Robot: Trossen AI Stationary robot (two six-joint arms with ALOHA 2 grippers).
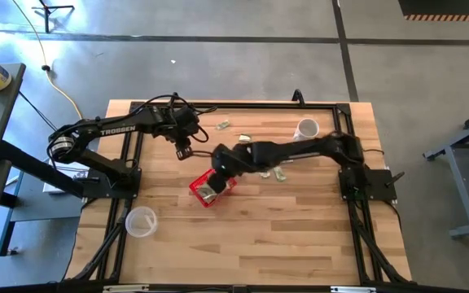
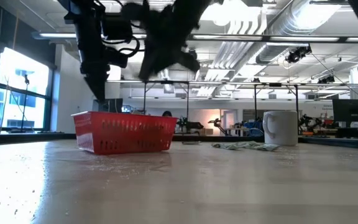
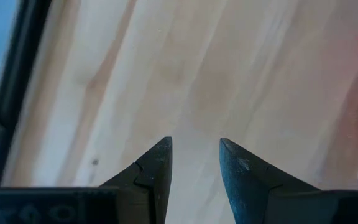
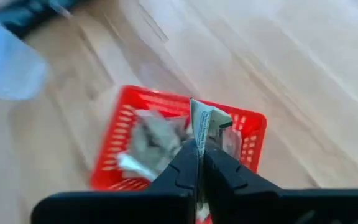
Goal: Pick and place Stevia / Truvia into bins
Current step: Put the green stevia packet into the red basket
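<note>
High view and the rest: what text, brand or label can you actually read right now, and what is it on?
"TROSSEN": white letters along the left arm in the high view.
Banknote pinched in the right tool over the red basket: print too blurred to read.
Lettering on the left tool body, left wrist view: cut off, unreadable.
White mug: no text visible.

Pale wood counter (image 1: 300,228), planked and matt, grain streaking its smooth boards, framed by dark metal rails. Red basket (image 4: 253,134) is slotted plastic with a slight sheen. Crumpled banknotes (image 4: 154,146) lie inside it, one creased banknote (image 4: 202,121) pinched in the matt black right gripper (image 4: 199,152). White mug (image 2: 280,127) looks smooth, glazed. Clear cup (image 1: 141,221) is thin translucent plastic.
</note>
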